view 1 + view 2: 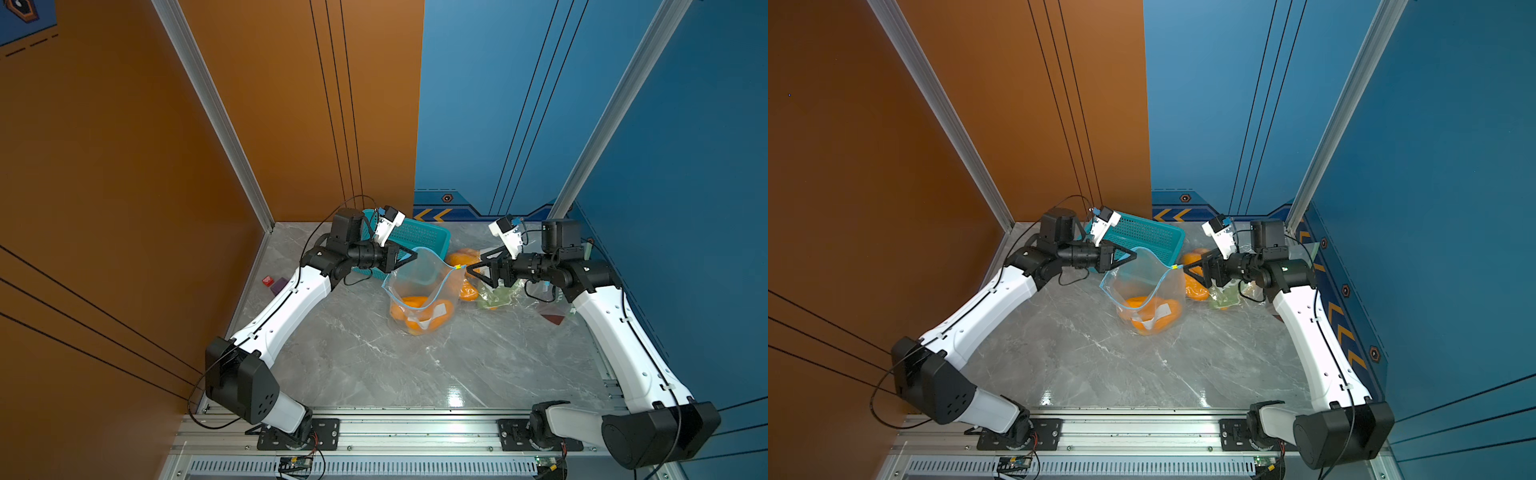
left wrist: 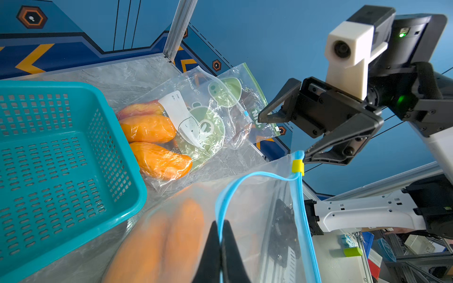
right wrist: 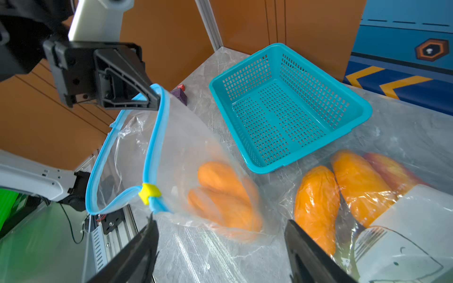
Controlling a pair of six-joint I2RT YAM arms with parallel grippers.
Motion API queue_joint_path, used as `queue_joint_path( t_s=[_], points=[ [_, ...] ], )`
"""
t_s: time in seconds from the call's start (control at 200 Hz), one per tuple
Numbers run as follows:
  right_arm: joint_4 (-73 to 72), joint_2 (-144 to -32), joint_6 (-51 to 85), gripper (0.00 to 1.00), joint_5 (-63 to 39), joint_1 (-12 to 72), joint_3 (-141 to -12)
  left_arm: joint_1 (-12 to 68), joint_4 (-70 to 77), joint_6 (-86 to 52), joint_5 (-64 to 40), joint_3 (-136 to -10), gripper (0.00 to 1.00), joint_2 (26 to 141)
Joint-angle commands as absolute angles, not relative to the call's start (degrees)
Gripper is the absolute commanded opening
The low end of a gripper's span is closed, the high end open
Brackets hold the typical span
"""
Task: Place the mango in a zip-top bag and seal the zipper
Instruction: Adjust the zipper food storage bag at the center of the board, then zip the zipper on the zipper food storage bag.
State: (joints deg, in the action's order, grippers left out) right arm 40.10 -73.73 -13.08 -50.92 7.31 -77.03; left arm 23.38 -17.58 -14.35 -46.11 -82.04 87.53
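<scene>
- The table (image 1: 353,374) is the biggest thing. Its near half is bare, so there is lots of room to move there. The far half is crowded, and walls stand close behind it.
- The blue-green basket (image 1: 428,237) sits at the back with nothing in it. It is just behind the bag, so the left arm has little room on that side.
- The zip-top bag (image 1: 415,278) hangs by one top corner, and its bottom rests on the table. I think it is held high so the mouth points up and the fruit cannot roll out.
- Another bag of mangoes (image 3: 355,186) lies just beside the right arm, so that side is tight too.
- The mango (image 1: 415,320) is already inside the zip-top bag, down at the bottom.
- The left gripper (image 1: 413,254) is squeezed tight on the blue zipper edge.
- The right gripper (image 2: 282,137) has its jaws spread wide and holds nothing. One finger tip is right by the bag's other top corner.
- The yellow slider (image 2: 297,167) sits at that corner. The mouth gapes open, so the zip is not done yet. I think the slider must be pulled toward the left gripper.
</scene>
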Motion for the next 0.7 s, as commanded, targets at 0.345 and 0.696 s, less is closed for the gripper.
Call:
queue_joint_path(
  t_s=[0.345, 0.696],
  points=[
    [38.5, -84.9, -26.0, 0.8, -61.5, 8.0, -82.5, 21.5, -19.6, -13.5, -50.8, -87.9, 0.0, 93.3],
    [40.4, -90.9, -27.9, 0.54, -64.5, 9.1, -88.0, 21.0, -20.6, -13.7, -50.3, -88.4, 0.0, 93.5]
  ],
)
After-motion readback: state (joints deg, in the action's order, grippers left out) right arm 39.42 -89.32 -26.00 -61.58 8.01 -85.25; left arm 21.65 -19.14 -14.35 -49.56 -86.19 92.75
